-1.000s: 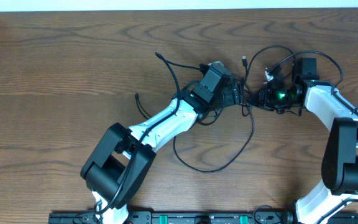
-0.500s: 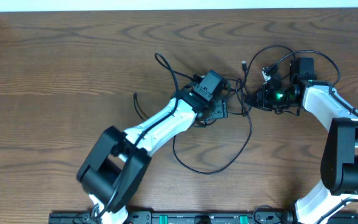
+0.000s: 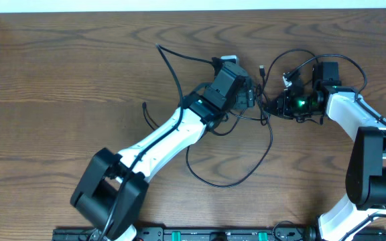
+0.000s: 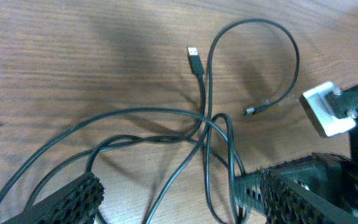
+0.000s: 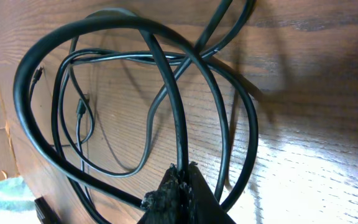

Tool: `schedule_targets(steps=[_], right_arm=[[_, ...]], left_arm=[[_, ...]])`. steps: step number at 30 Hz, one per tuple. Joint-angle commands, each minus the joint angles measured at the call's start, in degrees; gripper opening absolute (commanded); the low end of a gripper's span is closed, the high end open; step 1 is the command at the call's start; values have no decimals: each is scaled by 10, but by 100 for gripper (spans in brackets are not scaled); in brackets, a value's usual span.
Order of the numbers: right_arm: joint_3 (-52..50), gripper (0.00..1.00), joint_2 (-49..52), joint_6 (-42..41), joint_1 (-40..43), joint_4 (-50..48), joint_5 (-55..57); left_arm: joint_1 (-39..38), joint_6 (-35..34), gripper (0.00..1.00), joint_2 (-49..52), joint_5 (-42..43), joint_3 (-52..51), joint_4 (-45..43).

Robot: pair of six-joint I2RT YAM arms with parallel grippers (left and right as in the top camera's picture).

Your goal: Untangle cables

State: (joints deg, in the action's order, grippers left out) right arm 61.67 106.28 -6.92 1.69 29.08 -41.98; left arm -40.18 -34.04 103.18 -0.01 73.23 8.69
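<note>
Several thin black cables (image 3: 271, 137) lie tangled on the wooden table between my two grippers. One strand runs up to a free end (image 3: 158, 47) at the far left. A small plug (image 3: 263, 67) lies beyond the grippers. My left gripper (image 3: 249, 98) hovers over the knot. In the left wrist view it (image 4: 169, 186) stands open, with crossing strands (image 4: 135, 112) passing loosely between its fingers (image 4: 79, 196) and a USB plug (image 4: 194, 60) ahead. My right gripper (image 3: 271, 104) faces it, and the right wrist view shows it (image 5: 182, 173) shut on one black cable (image 5: 174, 112).
The thicker wiring of the right arm (image 3: 344, 63) arcs above its wrist. A white bracket on the right gripper (image 4: 325, 109) sits close to my left gripper's right finger. The table's far edge (image 3: 193, 11) and a black rail (image 3: 200, 234) at the front bound the table.
My left gripper lifted a little over the knot. The left arm's own wiring loop moved farther up and left. The right arm stayed still.
</note>
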Motion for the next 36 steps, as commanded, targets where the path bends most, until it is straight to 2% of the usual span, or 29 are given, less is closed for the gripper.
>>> schedule_targets(steps=[1, 20, 30, 36], right_arm=[[1, 1, 1, 10, -2, 1, -4], [1, 1, 1, 10, -3, 1, -11], [1, 1, 1, 10, -3, 1, -12], [1, 1, 1, 10, -3, 1, -13]], left_arm=[[-6, 6, 81, 35, -11, 7, -16], [-39, -21, 82, 97, -11, 7, -81], [-40, -26, 82, 129, -13, 7, -86], [-40, -26, 82, 129, -67, 7, -83]])
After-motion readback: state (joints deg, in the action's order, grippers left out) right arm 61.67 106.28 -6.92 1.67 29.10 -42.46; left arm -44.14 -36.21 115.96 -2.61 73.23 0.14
